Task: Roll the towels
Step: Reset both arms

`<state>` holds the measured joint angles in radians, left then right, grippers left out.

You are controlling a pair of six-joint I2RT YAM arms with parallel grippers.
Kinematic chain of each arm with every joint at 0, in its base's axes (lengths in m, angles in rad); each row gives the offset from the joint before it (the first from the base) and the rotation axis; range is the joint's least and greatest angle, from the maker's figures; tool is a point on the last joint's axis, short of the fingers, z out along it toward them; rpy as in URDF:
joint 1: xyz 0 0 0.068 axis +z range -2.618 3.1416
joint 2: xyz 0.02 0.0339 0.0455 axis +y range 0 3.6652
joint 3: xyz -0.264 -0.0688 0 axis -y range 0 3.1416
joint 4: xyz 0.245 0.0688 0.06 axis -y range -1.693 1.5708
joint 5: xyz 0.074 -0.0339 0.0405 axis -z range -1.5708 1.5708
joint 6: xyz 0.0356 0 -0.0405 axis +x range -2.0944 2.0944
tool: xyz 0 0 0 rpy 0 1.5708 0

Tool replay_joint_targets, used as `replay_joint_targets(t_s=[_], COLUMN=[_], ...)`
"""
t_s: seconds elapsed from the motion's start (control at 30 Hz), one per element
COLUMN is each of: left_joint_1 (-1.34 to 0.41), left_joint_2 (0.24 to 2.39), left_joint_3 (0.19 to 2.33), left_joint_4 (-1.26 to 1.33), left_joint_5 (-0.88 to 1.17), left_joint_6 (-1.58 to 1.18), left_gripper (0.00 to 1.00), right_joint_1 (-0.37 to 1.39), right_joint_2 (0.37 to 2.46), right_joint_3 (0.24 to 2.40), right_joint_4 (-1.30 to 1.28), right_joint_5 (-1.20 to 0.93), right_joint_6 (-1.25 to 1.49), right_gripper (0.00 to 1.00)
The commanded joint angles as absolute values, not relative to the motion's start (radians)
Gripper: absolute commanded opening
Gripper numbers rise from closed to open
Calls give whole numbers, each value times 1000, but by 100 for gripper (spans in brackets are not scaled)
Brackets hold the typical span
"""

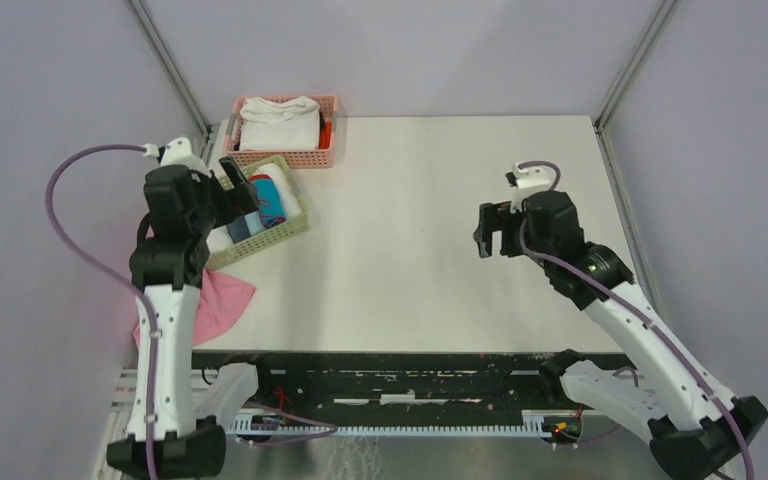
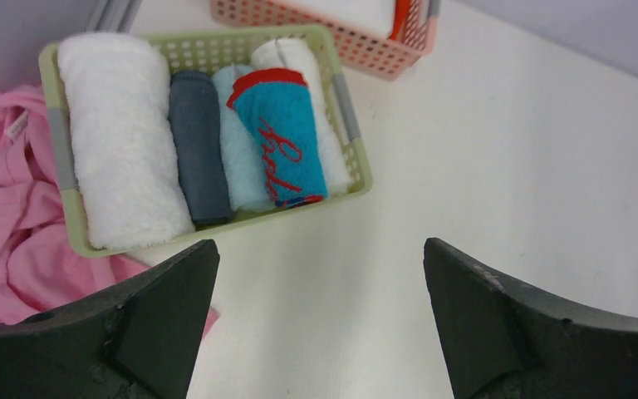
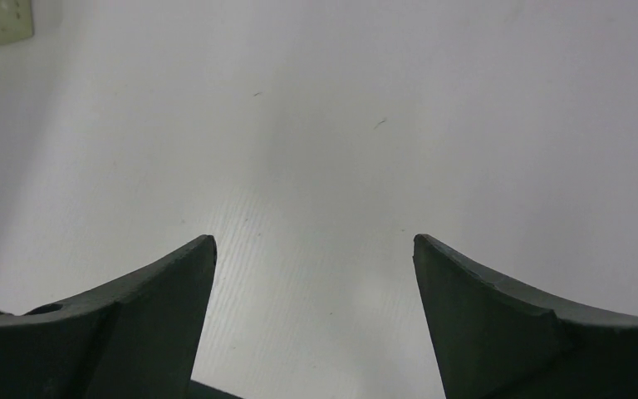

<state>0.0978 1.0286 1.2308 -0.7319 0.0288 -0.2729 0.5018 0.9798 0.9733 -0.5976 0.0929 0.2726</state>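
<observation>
Several rolled towels lie side by side in a green basket (image 2: 357, 158): a thick white one (image 2: 120, 141), a dark grey-blue one (image 2: 199, 145), a light blue one (image 2: 237, 145), a teal-blue one with red edge and red script (image 2: 282, 137), and a slimmer white one (image 2: 316, 100). My left gripper (image 2: 320, 245) hangs open over that basket, nothing between its fingers. Far to the right, my right gripper (image 3: 314, 238) is open above bare tabletop, holding nothing. In the top view the left gripper (image 1: 240, 195) is over the basket's near side and the right gripper (image 1: 493, 232) is right of centre.
A pink basket (image 1: 280, 157) at the back left holds a folded white cloth (image 1: 278, 122) and something red (image 1: 326, 132). A plain pink cloth (image 1: 218, 300) lies crumpled by the left arm, beside the green basket. Pale lavender walls close in the table on three sides.
</observation>
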Motion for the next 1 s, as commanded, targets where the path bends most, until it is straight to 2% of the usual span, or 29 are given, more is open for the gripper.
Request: replay_joint_targets(t_s=[0.0,0.13,0.33,0.63,0.97], left_joint_1=[-26,-128,-132,-131,-129], left_joint_2=[882,692,485,477,534], left_joint_3=[1195,1125,991,808,767], left_joint_4=[-637,-588,-536,-387,-344], left_joint_5=[-158,-295,-389,-311,-299], left_joint_6=[-282,-261,-248,-330,-320], left_gripper=[99,99,99,99,99], right_joint_1=[503,502,503,502,502], right_joint_2=[824,711,612,497,438], right_joint_3=[1016,1005,958,847,799], right_joint_4=[-641,-655,-647,-597,-550], right_joint_5=[340,443,580,630,689], right_joint_6=[213,173,125,101,101], right_gripper=[96,100,100,100,100])
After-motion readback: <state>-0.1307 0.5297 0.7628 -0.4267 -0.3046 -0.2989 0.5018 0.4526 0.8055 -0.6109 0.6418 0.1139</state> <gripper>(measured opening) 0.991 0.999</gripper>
